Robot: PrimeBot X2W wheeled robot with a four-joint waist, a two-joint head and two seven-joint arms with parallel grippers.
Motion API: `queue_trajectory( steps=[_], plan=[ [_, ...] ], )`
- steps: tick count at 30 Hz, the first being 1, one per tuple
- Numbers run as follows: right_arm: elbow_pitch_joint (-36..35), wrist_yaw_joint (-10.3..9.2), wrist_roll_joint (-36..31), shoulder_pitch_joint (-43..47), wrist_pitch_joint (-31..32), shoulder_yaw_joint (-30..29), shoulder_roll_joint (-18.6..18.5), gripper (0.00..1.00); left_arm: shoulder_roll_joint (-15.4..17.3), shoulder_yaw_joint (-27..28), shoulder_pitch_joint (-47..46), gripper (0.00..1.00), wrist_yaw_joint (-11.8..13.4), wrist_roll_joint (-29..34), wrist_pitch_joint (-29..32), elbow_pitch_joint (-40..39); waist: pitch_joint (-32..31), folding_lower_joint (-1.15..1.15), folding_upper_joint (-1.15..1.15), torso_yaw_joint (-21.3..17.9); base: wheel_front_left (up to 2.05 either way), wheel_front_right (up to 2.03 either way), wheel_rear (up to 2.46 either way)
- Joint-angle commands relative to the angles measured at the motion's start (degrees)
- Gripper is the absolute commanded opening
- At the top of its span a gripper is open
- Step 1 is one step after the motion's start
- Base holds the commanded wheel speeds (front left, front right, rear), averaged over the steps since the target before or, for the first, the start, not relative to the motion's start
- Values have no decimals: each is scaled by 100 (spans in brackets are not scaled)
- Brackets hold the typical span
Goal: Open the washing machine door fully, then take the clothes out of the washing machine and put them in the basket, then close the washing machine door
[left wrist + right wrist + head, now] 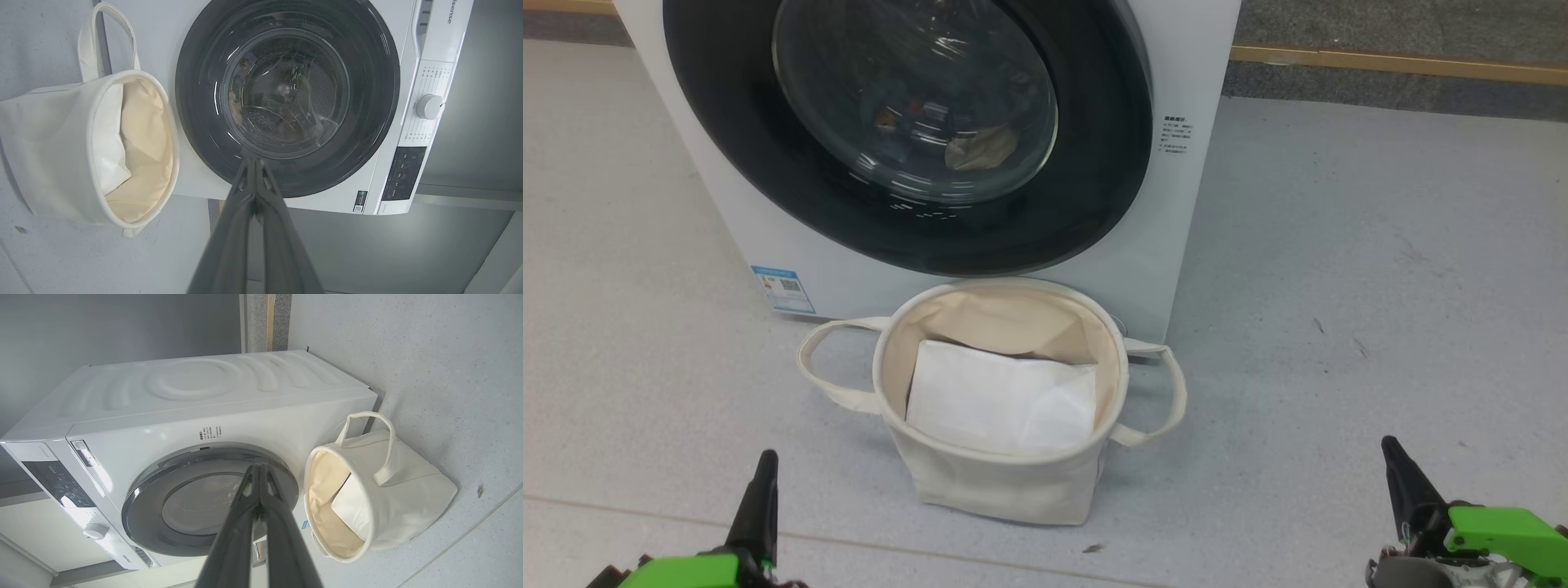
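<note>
The white washing machine (pixel 1143 269) stands on the floor ahead with its round black-rimmed door (pixel 711 122) closed flat against the front. Through the glass I make out clothes (pixel 980 149), a beige piece and darker bits. The cream canvas basket (pixel 1001 482) sits right before the machine, holding a flat white folded sheet (pixel 1001 400). My left gripper (pixel 765 457) is at the lower left and my right gripper (pixel 1390 447) at the lower right, both shut on nothing and well short of the basket. In the wrist views the left gripper (pixel 253 161) and right gripper (pixel 258 466) point at the door (pixel 196 122) (pixel 143 506).
Pale grey floor (pixel 1380 269) lies open on both sides of the machine and basket. A wooden strip (pixel 1396 64) runs along the dark wall base behind. The machine's control knob (pixel 429 107) and dark panel (pixel 404 173) sit at its top front.
</note>
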Motion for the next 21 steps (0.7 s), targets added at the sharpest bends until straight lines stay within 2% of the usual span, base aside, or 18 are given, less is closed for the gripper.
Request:
queue_trajectory(
  steps=[1, 21],
  plan=[
    [-177, 1, -16, -283, 41, 112, -38, 0, 32, 189, -259, 0, -40, 18, 44, -151, 0, 0, 0, 0, 0, 0, 0],
    [-177, 1, -16, -283, 41, 112, -38, 0, 32, 189, -259, 0, -40, 18, 44, -151, 0, 0, 0, 0, 0, 0, 0]
  ],
)
